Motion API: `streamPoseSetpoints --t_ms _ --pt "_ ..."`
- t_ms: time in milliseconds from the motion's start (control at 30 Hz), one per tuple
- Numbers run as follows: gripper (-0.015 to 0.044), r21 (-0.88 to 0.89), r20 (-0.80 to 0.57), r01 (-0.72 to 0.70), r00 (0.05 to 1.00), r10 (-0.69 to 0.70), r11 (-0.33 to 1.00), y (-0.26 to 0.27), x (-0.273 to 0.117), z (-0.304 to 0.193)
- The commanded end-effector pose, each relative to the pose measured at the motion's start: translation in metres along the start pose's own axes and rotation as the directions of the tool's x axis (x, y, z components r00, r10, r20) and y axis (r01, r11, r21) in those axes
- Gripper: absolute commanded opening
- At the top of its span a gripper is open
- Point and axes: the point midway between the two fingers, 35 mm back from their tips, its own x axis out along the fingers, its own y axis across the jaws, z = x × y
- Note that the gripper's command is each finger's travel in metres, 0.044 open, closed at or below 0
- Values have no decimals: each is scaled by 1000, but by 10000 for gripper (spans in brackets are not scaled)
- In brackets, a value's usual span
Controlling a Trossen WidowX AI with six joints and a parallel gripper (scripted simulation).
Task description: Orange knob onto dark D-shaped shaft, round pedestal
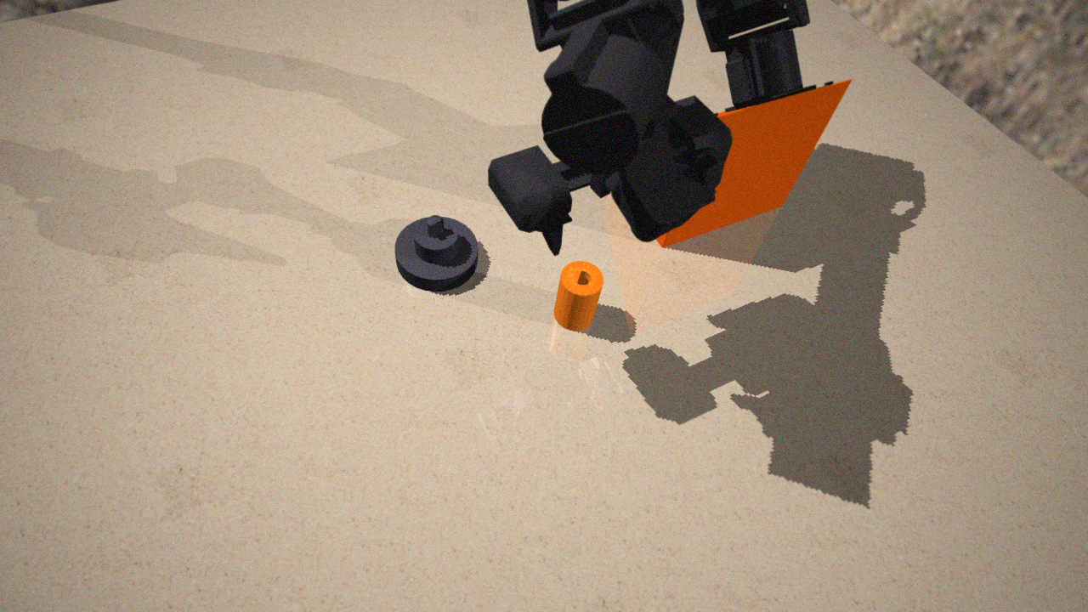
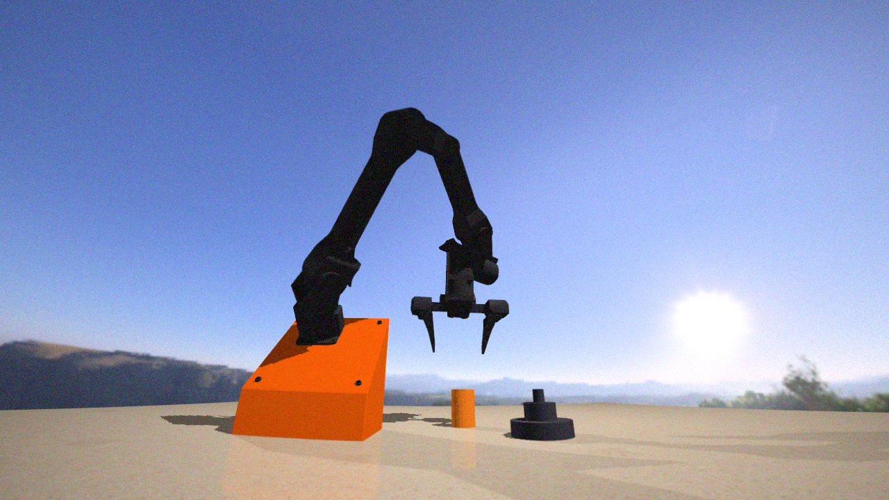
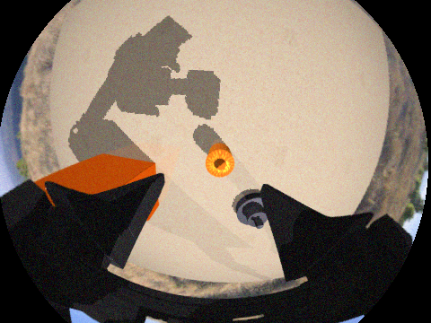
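The orange knob [image 1: 575,306] [image 2: 462,409] [image 3: 211,166] stands upright on the table, with its hole facing up. The dark round pedestal [image 1: 409,259] [image 2: 542,429] [image 3: 244,217] stands apart from it, to its left in the top view and right in the exterior view. Its shaft [image 1: 434,223] [image 2: 538,395] rises bare from the raised centre. The shaft's flat side cannot be made out. My gripper [image 2: 458,353] [image 3: 213,181] is wide open and empty, pointing down above the knob's height. In the wrist view the knob shows slightly beyond the gap between the fingertips, and the right finger partly covers the pedestal.
The orange wedge-shaped base [image 1: 768,163] [image 2: 298,411] [image 3: 101,172] carries the arm, on the opposite side of the knob from the pedestal in the exterior view. Arm shadows lie across the sandy table top [image 1: 304,456]. The table's edge shows at upper right in the top view.
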Motion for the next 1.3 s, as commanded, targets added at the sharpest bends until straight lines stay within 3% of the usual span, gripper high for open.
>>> streamPoseSetpoints --t_ms 0,233,400,600,800,1267 --pt "440 13 -43 31 999 -30 999 -5 -4 -1" --pt "440 28 -43 31 999 -30 999 -5 -4 -1" --pt "440 433 -43 46 999 -30 900 -5 -3 -1" --pt "440 859 -43 52 999 -30 510 -5 -2 -1" --pt "440 999 -43 43 999 -30 18 -5 -2 -1" --pt "440 999 -43 43 999 -30 3 -5 -2 -1"
